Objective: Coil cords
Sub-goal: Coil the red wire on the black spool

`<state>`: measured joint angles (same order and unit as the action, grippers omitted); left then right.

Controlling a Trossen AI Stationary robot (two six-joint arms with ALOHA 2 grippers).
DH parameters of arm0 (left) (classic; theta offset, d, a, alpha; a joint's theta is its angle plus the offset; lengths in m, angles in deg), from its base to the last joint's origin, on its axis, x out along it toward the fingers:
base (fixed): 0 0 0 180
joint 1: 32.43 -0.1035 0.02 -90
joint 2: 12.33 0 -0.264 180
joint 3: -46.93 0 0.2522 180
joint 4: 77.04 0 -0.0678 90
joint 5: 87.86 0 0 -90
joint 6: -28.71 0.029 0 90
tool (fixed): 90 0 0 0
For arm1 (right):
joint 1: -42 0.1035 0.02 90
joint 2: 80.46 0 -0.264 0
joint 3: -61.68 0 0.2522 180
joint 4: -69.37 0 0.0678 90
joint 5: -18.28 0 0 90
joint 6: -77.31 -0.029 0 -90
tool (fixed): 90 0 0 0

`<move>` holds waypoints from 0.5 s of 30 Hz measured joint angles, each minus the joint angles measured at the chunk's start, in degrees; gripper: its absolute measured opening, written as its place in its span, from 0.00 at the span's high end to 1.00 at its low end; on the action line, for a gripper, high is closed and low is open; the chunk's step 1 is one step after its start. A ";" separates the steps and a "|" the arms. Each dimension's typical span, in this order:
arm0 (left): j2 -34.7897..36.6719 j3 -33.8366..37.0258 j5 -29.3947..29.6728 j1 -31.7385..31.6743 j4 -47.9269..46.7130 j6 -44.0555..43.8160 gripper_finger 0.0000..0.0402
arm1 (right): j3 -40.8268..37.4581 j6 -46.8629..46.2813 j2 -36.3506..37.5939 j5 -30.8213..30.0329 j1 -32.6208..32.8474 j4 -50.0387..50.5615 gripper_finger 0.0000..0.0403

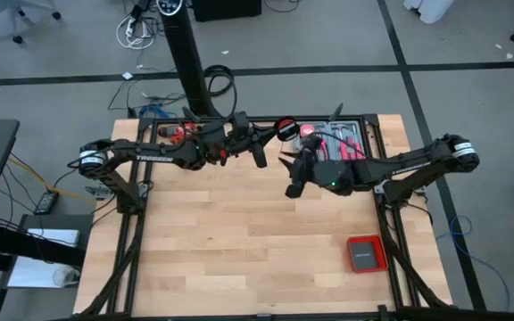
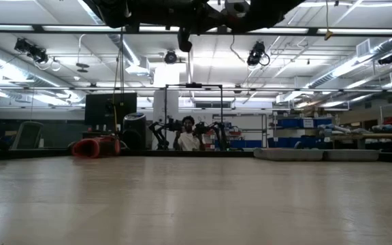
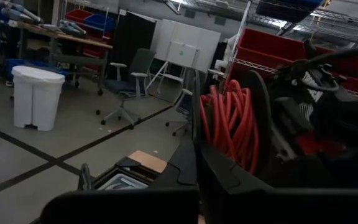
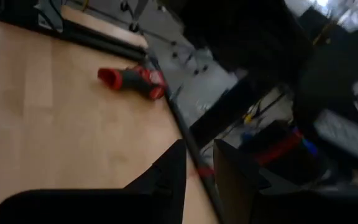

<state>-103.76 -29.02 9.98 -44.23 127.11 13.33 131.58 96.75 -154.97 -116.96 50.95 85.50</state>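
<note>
L end effector closed, cord coil in its fingers; R end effector open.

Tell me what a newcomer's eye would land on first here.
Two dark arms meet above the far half of the pale wooden table, the left hand holding a small coiled red cord up in the air. A red-and-black power drill lies at the far left corner, and a flat red square box sits near the right front.
</note>
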 joint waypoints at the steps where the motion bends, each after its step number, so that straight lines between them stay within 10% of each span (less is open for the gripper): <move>1: 0.00 0.00 -0.02 0.00 0.00 0.02 1.00 | 0.00 -2.60 0.79 0.00 0.24 2.33 0.81; 6: 0.00 0.02 -0.16 -0.03 0.04 0.17 1.00 | -3.15 -12.72 3.71 0.60 -0.12 8.88 0.81; 15: 0.00 0.04 -1.10 -0.07 1.06 0.36 1.00 | -17.89 -18.06 8.69 16.45 -5.52 -10.93 0.82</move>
<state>-103.76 -28.98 8.87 -44.29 128.17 13.69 113.69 78.69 -146.27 -100.51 45.44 74.57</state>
